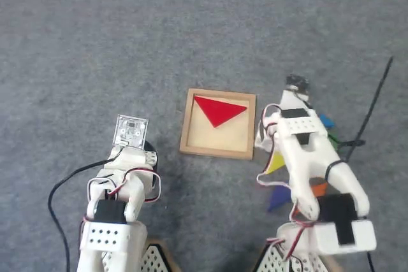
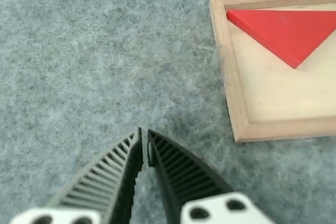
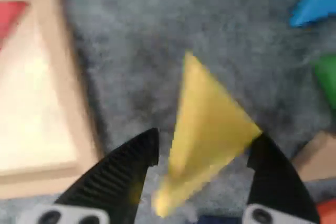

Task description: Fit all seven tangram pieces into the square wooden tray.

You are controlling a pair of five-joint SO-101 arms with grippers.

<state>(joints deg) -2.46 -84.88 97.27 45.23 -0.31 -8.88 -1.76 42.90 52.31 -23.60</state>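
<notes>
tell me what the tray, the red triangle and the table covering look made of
Tray: looks like pale unpainted wood with a matte finish; the rim is light tan and shows faint grain.
Red triangle: painted wood or plastic, I cannot tell which; the face is a smooth, even red with crisp edges.
Table covering: grey felt or carpet-like fabric with a fuzzy, speckled texture.

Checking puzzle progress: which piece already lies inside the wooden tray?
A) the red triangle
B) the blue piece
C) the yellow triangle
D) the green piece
A: the red triangle lies inside the tray, while the yellow triangle, blue piece and green piece are outside it.
</notes>
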